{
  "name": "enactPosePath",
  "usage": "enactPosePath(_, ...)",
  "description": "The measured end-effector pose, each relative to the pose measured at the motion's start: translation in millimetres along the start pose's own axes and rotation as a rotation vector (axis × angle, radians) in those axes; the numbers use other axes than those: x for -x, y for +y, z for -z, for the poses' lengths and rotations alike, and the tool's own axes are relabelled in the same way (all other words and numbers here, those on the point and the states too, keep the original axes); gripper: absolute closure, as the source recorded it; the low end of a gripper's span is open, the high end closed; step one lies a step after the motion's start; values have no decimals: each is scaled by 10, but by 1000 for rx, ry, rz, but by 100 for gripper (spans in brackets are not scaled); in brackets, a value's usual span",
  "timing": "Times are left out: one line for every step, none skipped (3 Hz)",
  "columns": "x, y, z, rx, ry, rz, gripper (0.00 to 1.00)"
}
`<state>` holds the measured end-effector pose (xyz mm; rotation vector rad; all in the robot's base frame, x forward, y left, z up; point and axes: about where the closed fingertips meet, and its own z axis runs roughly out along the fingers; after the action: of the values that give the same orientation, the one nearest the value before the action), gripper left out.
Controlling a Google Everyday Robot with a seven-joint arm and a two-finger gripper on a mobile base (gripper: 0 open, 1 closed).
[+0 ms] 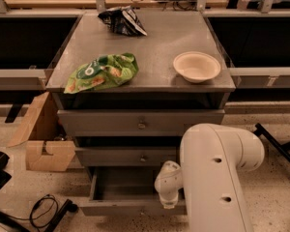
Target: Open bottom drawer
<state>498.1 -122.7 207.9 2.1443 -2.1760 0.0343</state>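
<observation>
The grey cabinet (145, 42) has three stacked drawers. The bottom drawer (121, 190) is pulled out and shows a shallow, empty grey box; its front runs along the lower edge of the view. The middle drawer (130, 156) and the top drawer (141, 123) are closed, each with a small round knob. My white arm (217, 173) reaches down at the right. My gripper (168, 204) is at the right part of the bottom drawer's front.
On the cabinet top lie a green snack bag (102, 71), a dark snack bag (122, 21) and a white bowl (196, 65). A cardboard box (41, 139) stands left of the cabinet. Cables (43, 209) lie on the floor at lower left. A black stand leg (275, 141) is at right.
</observation>
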Motion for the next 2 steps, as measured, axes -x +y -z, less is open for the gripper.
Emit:
enactPosePath(0, 0, 0, 0, 0, 0, 27)
enactPosePath(0, 0, 0, 0, 0, 0, 4)
